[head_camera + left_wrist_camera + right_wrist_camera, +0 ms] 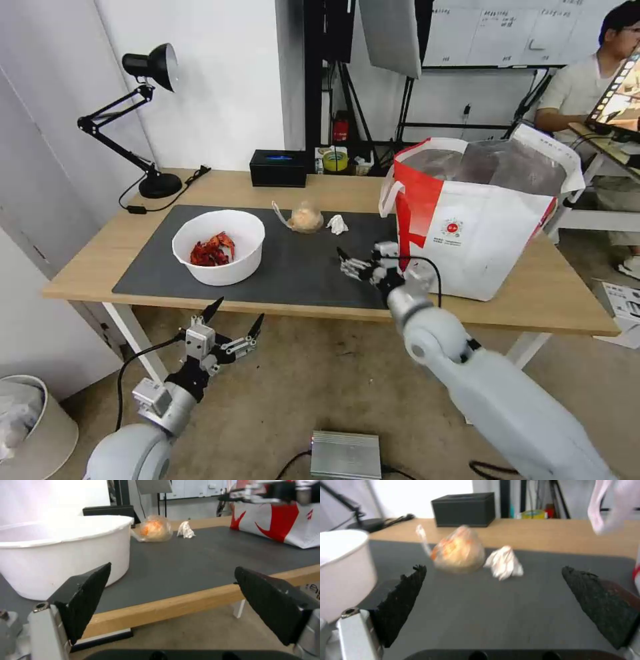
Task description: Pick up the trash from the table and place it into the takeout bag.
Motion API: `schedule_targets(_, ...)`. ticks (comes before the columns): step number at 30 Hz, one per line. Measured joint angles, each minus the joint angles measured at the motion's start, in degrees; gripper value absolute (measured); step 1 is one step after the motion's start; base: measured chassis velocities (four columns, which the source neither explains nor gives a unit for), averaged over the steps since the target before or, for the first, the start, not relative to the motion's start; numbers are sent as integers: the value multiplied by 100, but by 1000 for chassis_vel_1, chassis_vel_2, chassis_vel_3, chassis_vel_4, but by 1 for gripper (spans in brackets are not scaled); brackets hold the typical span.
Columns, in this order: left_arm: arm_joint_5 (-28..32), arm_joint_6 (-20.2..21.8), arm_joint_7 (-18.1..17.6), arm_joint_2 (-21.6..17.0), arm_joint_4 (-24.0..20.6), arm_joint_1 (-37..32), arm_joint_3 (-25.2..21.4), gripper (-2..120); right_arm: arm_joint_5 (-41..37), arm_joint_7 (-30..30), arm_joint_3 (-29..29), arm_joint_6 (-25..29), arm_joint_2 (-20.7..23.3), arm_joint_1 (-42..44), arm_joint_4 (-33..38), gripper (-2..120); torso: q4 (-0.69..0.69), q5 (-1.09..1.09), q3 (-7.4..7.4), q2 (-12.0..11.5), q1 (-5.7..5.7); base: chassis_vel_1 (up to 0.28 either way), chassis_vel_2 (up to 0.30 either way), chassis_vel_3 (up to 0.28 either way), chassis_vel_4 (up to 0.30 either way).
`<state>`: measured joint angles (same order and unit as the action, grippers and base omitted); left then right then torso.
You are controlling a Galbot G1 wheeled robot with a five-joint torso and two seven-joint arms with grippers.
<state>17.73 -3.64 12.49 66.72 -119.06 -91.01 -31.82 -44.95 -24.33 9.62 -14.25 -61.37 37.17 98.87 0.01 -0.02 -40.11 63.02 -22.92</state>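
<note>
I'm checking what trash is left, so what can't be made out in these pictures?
- Inside of the takeout bag: head view, its walls hide whatever lies at the bottom.
- Bowl contents: left wrist view, the rim hides them.
- Knotted bag contents: right wrist view, blurred.

Open mat lying between bowl and bag
Bare mat (300, 267) is stretching between white bowl (219, 247) and takeout bag (477, 213); knotted bag (306, 218) and tissue (337, 225) are sitting behind.

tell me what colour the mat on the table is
Dark grey mat; clearest in the head view.
</note>
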Motion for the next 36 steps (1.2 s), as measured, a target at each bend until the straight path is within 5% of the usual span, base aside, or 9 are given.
schedule_targets(21, -202, -74, 4, 165, 137, -2, 43, 100, 440, -283, 410, -350, -1457, -1658, -2886, 100, -1, 2, 0, 0, 0, 0, 0, 0, 0)
schedule_targets(36, -205, -89, 9, 179, 142, 14, 78, 100, 629, 199, 370, -354, -1821, -1973, -3804, 100, -1, 2, 0, 0, 0, 0, 0, 0, 0)
